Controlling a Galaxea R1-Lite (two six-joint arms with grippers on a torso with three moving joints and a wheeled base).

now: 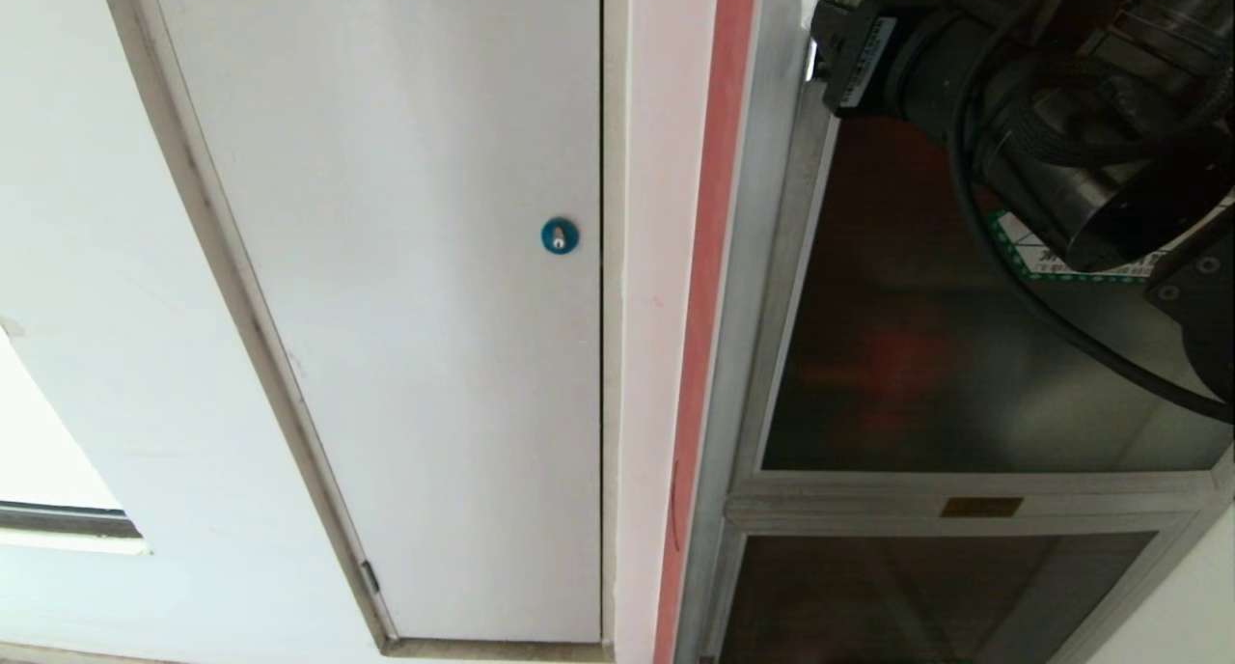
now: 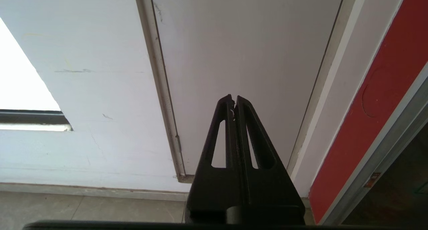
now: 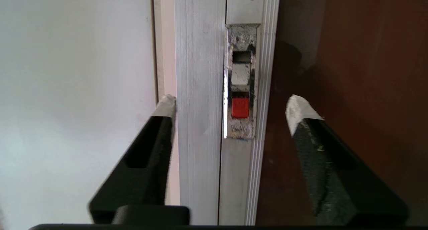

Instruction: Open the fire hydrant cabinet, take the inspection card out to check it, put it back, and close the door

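Right gripper [image 3: 230, 104] is up at the latch edge of the fire hydrant cabinet [image 1: 762, 259], jaws spread wide and holding nothing. In the right wrist view the two fingertips [image 3: 165, 106] straddle the aluminium frame: one sits over the white wall side, the other over the dark glass. The small red latch [image 3: 240, 108] sits in its worn metal recess right between them, near the tips, contact not clear.

Head view: the right arm enters from 2 o'clock, its wrist at the top of the door frame around 1 o'clock. The door [image 1: 917, 355] is shut, flush in the frame, dark tinted glass with a reddish glow behind. The green-edged sticker [image 1: 1028, 259] shows at 3 o'clock, partly hidden by the arm. Smaller dark glass panel [image 1: 917, 596] lies below at 5 o'clock. Inspection card is not visible, with the door closed.

The white door [image 1: 405, 307] with blue lock [image 1: 560, 235] fills the 9 o'clock half.

Left gripper [image 2: 234, 104] is parked low, jaws pressed together, empty, pointing at the white door's lower part above the tiled floor [image 2: 83, 210].
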